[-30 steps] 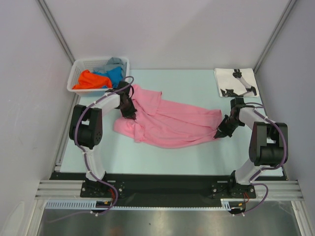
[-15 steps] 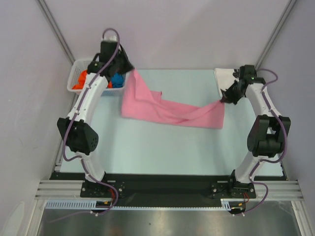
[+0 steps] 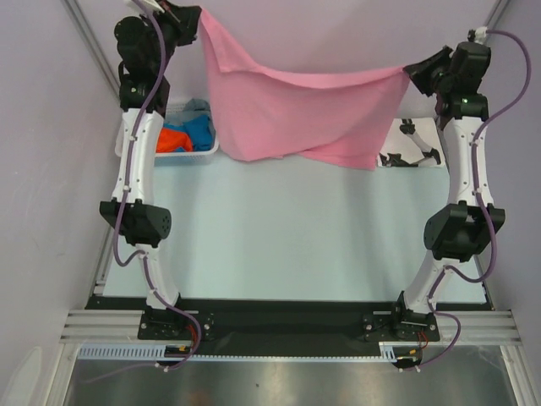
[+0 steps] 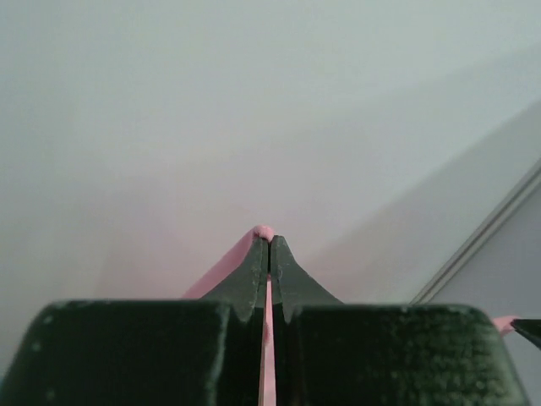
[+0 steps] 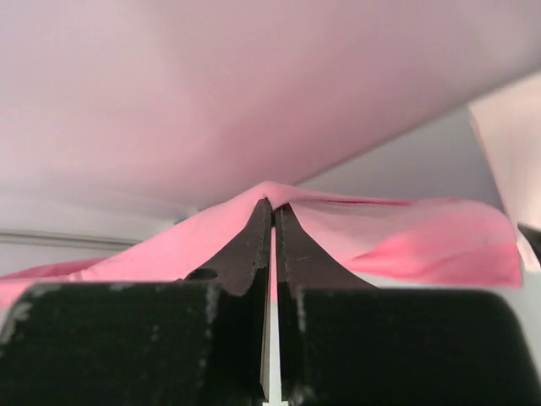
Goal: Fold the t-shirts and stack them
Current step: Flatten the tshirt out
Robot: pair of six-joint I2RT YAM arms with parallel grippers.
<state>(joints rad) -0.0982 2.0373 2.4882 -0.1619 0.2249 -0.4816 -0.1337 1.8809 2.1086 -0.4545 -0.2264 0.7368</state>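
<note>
Both arms have risen high and swung toward the far wall, lifting the pink t-shirt (image 3: 296,114) off the tabletop (image 3: 279,228), where it lay crumpled a second ago.

At the far left, the left jaws are pinched shut on one pink corner. Below them the white basket (image 3: 188,154) holds an orange shirt (image 3: 172,138), a blue shirt (image 3: 199,132) and a grey shirt (image 3: 196,106). The pink cloth hangs spread between the arms and sags lowest toward the right. The right jaws are clamped on the opposite corner. At the far right a white printed t-shirt (image 3: 407,158) lies flat, partly hidden. The step looks like spreading the shirt before folding. The next move probably calls for lowering both arms together with the cloth kept taut, so it lands smooth.
</note>
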